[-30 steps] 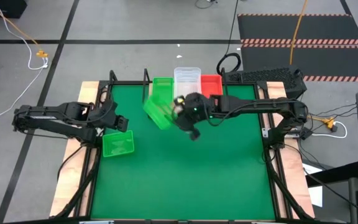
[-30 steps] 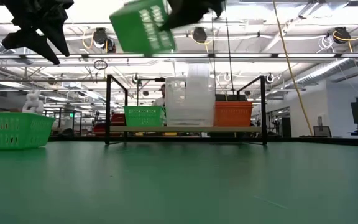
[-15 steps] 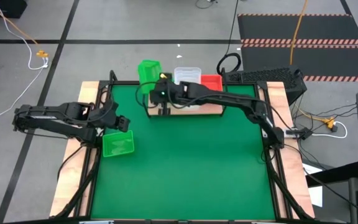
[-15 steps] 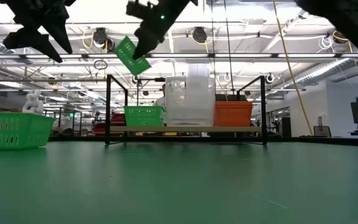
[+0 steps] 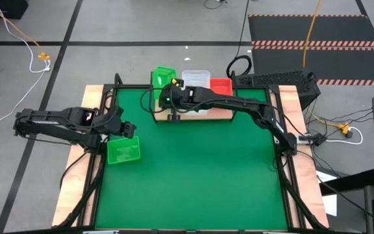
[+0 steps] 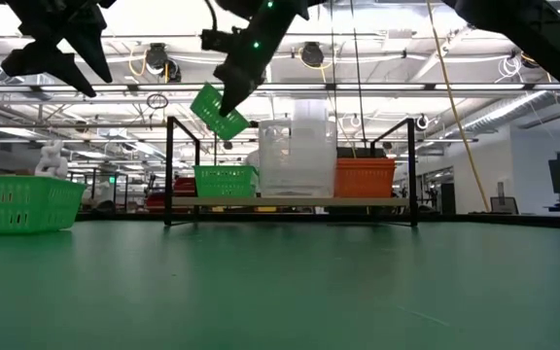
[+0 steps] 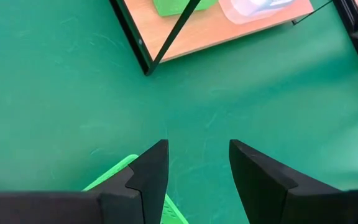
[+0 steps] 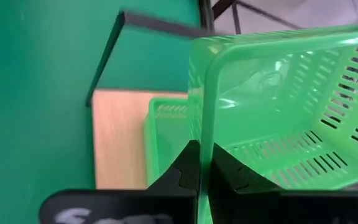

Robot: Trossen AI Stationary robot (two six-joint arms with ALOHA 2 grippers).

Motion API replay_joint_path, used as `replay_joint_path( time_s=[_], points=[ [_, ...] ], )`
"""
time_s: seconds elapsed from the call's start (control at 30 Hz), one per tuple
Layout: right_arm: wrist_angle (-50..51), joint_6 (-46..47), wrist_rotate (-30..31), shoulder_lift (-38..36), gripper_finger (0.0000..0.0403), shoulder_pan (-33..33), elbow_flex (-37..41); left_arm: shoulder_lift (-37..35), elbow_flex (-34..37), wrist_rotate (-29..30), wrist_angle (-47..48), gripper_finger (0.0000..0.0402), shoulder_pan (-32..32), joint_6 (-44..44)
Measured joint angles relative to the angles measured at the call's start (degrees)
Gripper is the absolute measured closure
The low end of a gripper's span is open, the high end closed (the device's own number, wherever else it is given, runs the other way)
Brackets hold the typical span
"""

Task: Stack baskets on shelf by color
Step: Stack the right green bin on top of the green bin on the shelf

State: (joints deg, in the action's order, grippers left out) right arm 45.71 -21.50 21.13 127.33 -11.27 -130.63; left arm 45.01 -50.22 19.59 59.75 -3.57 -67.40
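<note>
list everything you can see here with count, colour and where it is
green baskets: three; one held tilted in the air over the shelf's left end, one on the shelf's left end, one on the mat at the left edge
clear baskets: a see-through stack, count unclear, middle of the shelf
red baskets: a red stack, count unclear, right end of the shelf
shelf: one, light wood on a black frame, far side of the mat
mat: one, green, covering the table
right gripper: shut on the held green basket's wall
left gripper: open, empty, above the left green basket
</note>
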Motion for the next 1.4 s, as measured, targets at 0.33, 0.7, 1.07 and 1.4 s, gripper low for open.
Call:
replay_joint_path(
  time_s=[0.33,0.7,1.07,1.4],
  points=[
    [1.8,0.0,4.6,4.0,0.0402,-0.1,0.1,0.0,0.0,-0.1,-0.1,0.0231,-0.9,-2.4],
    [1.9,1.3,4.4,3.9,0.0402,0.0,0.1,0.0,0.0,-0.1,0.0,0.0231,-3.0,-4.6],
    [2.7,5.4,4.3,3.9,0.0353,-0.3,0.1,0.0,0.0,-0.2,0.0,0.0231,-3.0,-4.7],
    [2.1,4.3,4.3,3.9,0.0321,-0.3,0.1,0.0,0.0,-0.2,0.0,0.0231,-3.0,-4.7]
  ],
)
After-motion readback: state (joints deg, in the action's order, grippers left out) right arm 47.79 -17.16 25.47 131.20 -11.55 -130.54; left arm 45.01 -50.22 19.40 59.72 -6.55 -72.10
